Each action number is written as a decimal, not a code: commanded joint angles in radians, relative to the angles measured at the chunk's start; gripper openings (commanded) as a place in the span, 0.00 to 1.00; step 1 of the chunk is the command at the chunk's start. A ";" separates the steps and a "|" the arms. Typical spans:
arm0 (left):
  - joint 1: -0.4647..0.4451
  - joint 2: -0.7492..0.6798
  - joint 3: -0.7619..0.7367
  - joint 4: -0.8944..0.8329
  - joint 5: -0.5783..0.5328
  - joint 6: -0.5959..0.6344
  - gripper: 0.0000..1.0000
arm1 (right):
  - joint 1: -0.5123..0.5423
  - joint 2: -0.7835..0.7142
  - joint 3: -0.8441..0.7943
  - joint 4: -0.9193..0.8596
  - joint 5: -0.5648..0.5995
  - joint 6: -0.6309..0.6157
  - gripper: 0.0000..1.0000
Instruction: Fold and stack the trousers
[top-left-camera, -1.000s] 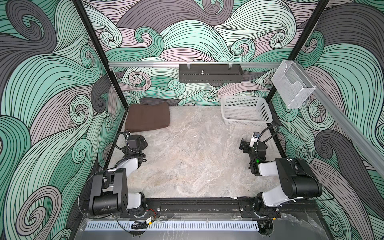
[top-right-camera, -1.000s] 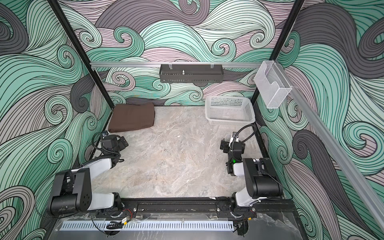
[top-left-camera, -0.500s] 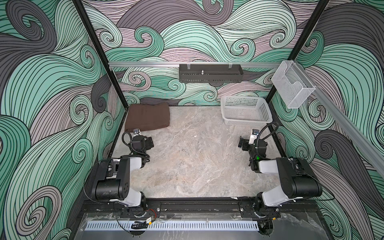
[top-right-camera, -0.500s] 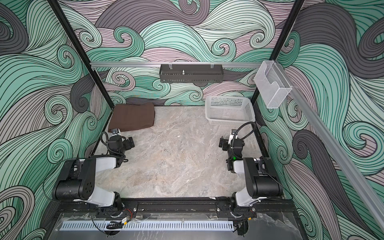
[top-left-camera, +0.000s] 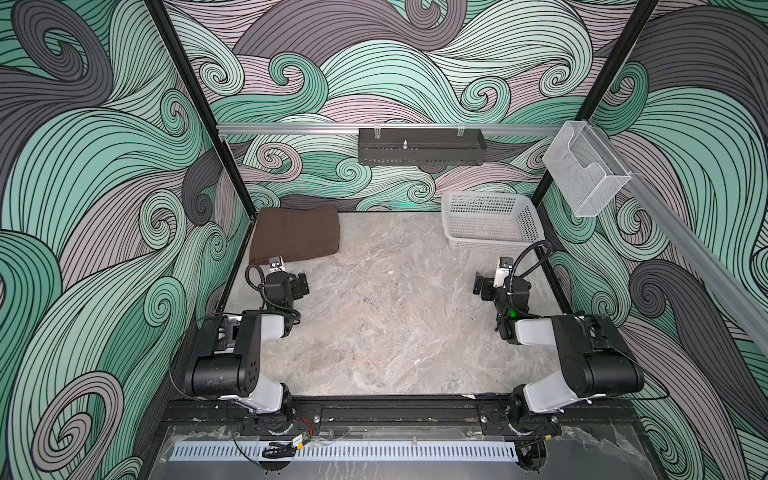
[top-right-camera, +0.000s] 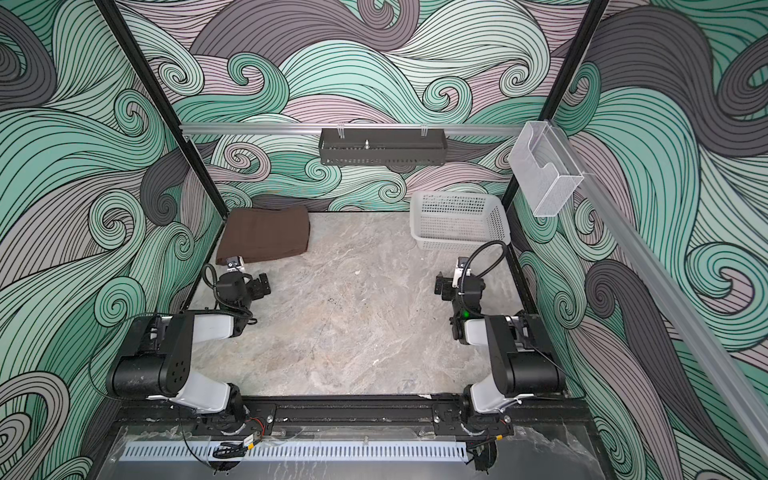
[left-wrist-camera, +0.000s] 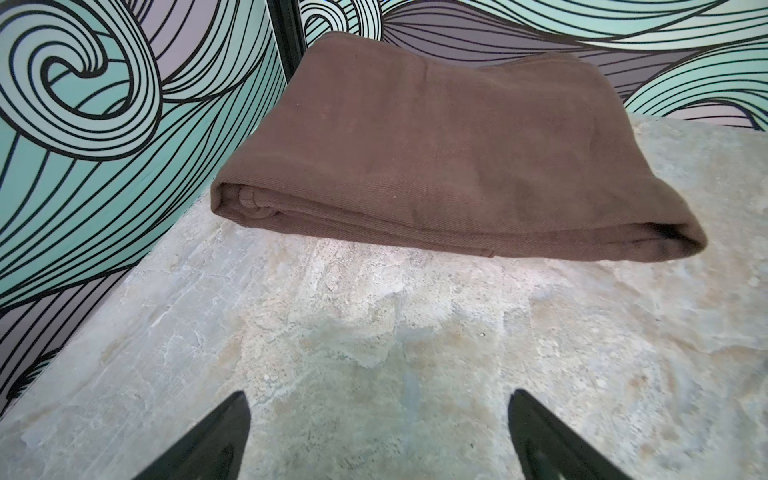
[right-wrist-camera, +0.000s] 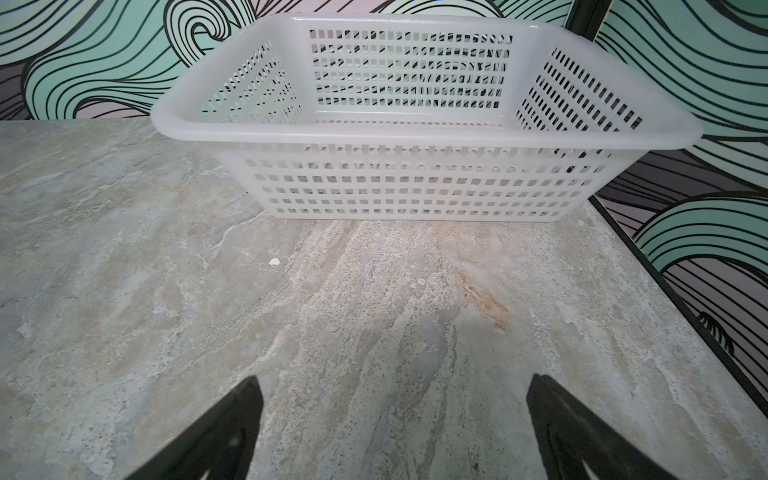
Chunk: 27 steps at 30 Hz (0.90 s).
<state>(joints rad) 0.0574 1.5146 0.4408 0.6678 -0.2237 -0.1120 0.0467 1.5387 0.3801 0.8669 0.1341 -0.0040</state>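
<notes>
Jaws on both sides gape empty over marbled tabletop (top-left-camera: 374, 328), folded trousers (top-left-camera: 297, 232) lying by wave-patterned wall (top-left-camera: 320, 183).

Dark brown trousers (top-left-camera: 296, 233), folded into a flat bundle, far left corner

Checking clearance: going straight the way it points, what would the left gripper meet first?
Likely the near edge of the folded trousers; only bare table lies between it and the open left gripper.
</notes>
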 joint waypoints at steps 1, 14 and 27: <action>-0.005 0.002 0.006 0.024 0.003 0.015 0.99 | 0.004 0.001 0.016 -0.005 0.018 -0.011 0.99; -0.007 0.000 0.004 0.026 0.001 0.014 0.99 | -0.001 0.003 0.020 -0.008 0.010 -0.008 0.99; -0.007 0.000 0.004 0.026 0.002 0.014 0.99 | 0.000 0.005 0.026 -0.017 0.007 -0.008 0.99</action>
<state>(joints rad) 0.0555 1.5146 0.4408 0.6693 -0.2237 -0.1116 0.0467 1.5387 0.3813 0.8524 0.1345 -0.0044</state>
